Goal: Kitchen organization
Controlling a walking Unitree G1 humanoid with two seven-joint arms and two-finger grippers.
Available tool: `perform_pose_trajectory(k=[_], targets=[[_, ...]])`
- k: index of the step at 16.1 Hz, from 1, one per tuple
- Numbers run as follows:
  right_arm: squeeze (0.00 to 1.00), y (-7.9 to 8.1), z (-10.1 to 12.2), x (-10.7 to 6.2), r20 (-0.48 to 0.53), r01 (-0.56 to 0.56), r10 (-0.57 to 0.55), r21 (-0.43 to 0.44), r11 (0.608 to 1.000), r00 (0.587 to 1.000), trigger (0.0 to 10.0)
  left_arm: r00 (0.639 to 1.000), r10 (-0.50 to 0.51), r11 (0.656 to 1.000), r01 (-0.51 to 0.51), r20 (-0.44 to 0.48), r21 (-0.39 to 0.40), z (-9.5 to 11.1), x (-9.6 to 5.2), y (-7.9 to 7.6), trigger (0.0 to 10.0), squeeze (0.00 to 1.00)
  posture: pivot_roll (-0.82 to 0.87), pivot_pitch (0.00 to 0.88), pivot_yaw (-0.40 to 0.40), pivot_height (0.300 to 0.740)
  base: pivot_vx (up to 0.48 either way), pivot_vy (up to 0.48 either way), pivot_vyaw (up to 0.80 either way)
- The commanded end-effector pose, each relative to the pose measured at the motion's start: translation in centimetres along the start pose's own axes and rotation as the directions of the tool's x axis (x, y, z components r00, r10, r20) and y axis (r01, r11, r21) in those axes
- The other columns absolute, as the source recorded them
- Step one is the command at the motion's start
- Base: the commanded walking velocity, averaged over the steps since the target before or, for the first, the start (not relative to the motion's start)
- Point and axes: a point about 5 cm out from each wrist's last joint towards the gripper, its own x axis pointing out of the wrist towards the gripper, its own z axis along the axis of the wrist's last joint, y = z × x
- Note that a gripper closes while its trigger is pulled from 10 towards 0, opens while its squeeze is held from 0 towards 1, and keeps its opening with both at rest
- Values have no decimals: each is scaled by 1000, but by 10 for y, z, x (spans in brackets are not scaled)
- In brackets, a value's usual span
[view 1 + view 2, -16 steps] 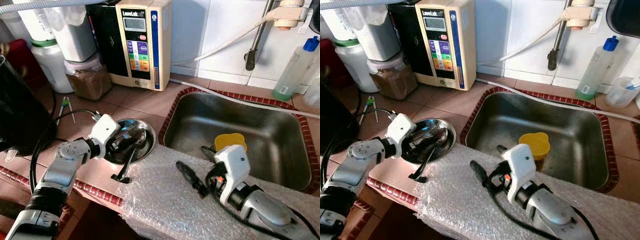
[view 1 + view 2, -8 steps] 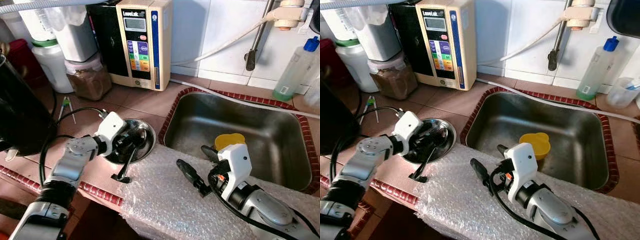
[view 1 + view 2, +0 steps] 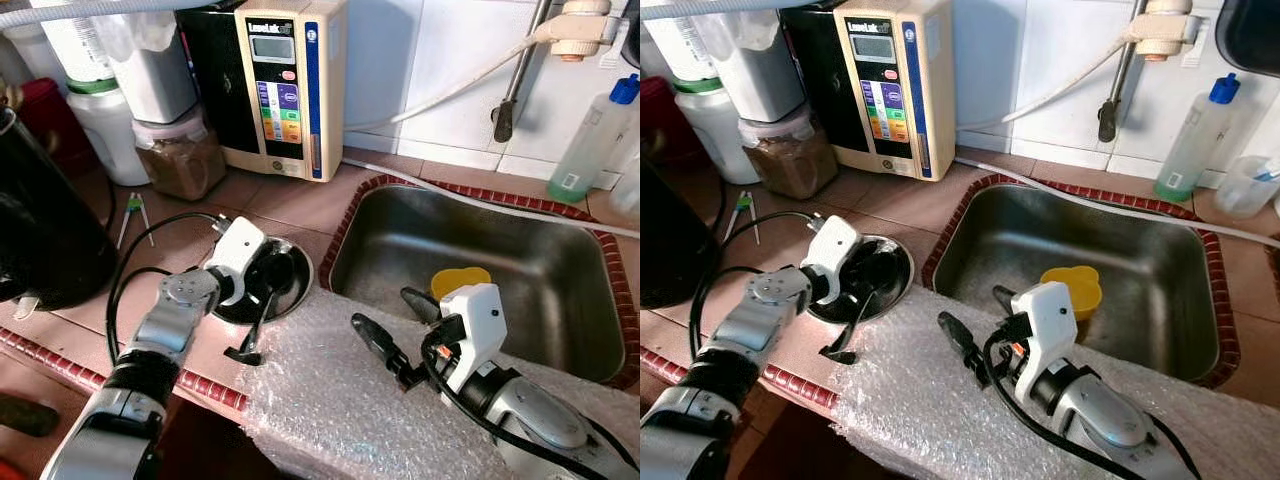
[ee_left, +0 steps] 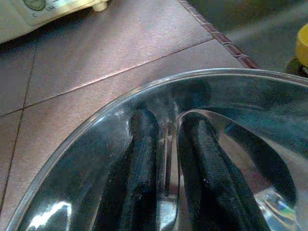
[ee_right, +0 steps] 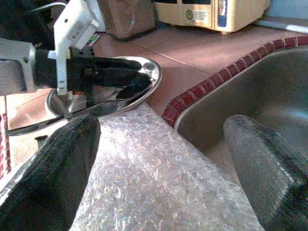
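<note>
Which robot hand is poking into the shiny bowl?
The left gripper. Its black jaws reach inside the steel bowl on the counter, nearly closed. The right gripper hovers over the bubble wrap by the sink, jaws wide open.

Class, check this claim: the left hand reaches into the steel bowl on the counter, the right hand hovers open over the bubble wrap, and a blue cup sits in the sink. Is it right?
One detail is wrong: the cup in the sink is yellow, not blue, as the right eye view shows. The rest holds: the left hand reaches into the steel bowl, and the right hand hovers open over the bubble wrap.
</note>
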Motion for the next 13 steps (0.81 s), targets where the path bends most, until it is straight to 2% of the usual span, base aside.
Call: perform_pose_trajectory(k=[1, 5, 9, 13], targets=[[0, 3, 5, -2, 13, -17, 17, -5, 1000, 1000, 10000, 1000, 18, 1000, -18, -21, -1, -3, 2, 1, 0, 0, -68, 50, 85, 740, 0, 0, 0], [0, 2, 5, -3, 2, -14, 14, -29, 999, 1000, 10000, 998, 57, 998, -57, -22, -4, -1, 8, 0, 0, 0, -72, 52, 85, 740, 0, 0, 0], [0, 1, 6, -1, 0, -13, 13, -49, 999, 1000, 10000, 996, 90, 996, -90, 13, -30, 10, 19, -6, 0, 0, -74, 52, 82, 740, 0, 0, 0], [0, -1, 7, -1, 4, -1, 1, -64, 998, 1000, 10000, 990, 132, 990, -129, 48, -50, 20, 27, -8, 980, 0, -86, 52, 84, 740, 0, 0, 0]])
